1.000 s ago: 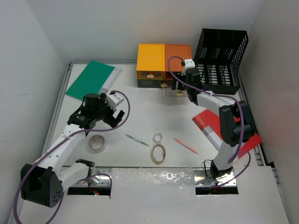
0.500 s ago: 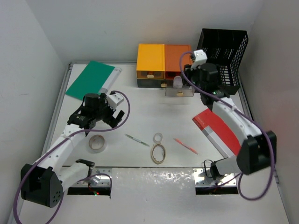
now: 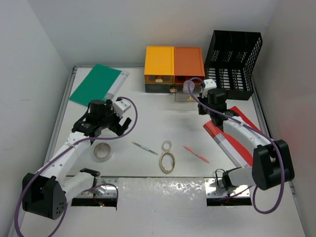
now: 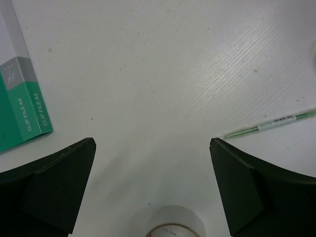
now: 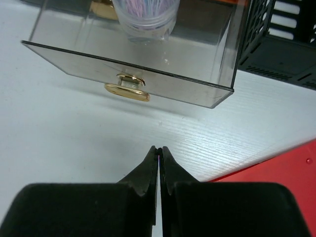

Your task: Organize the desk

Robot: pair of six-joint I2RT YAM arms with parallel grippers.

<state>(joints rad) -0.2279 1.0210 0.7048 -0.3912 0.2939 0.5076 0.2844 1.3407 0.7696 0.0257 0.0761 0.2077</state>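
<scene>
The desk (image 3: 153, 116) lies under both arms; the left gripper (image 4: 153, 190) spreads wide above it near a green pen (image 4: 269, 124); the right gripper (image 5: 159, 154), its tips pressed together on nothing, faces a clear drawer (image 5: 197, 85) holding what may be a small cup (image 5: 145, 17).

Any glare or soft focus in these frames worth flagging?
Top external: specular glare on the crinkled shiny sheet at the near edge, light otherwise even. Left wrist: desk grain and green folder print sharp, open left gripper dark and soft-edged. Right wrist: clear drawer shows faint reflections, shut right gripper nearly black, detail lost.
</scene>
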